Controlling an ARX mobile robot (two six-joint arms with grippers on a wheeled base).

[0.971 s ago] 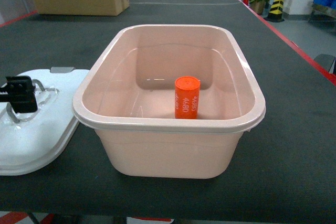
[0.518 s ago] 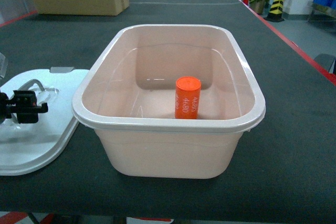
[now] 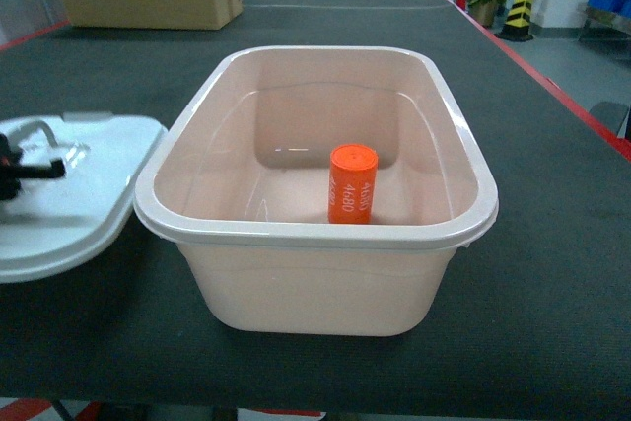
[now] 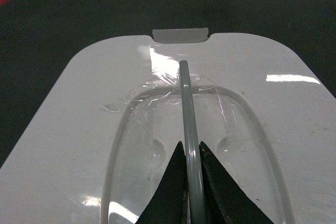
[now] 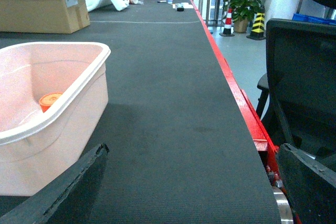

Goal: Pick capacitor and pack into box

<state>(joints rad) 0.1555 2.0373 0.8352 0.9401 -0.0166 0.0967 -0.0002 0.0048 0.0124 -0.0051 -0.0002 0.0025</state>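
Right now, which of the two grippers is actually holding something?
The left gripper: its black fingers pinch the lid's grey handle. The right gripper sits wide open over bare table, beside the box.

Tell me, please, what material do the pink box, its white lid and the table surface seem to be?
The box looks like matte moulded plastic: thick rounded rim, soft sheen. The lid seems glossy white plastic, with sharp light reflections; its handle looks grey plastic. The table surface appears to be dark ribbed matting, possibly rubber or fabric.

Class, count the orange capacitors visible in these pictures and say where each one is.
1. The capacitor stands upright on the floor of the box, toward its near wall, right of centre. None shows on the table; the box's near wall may hide a little floor.
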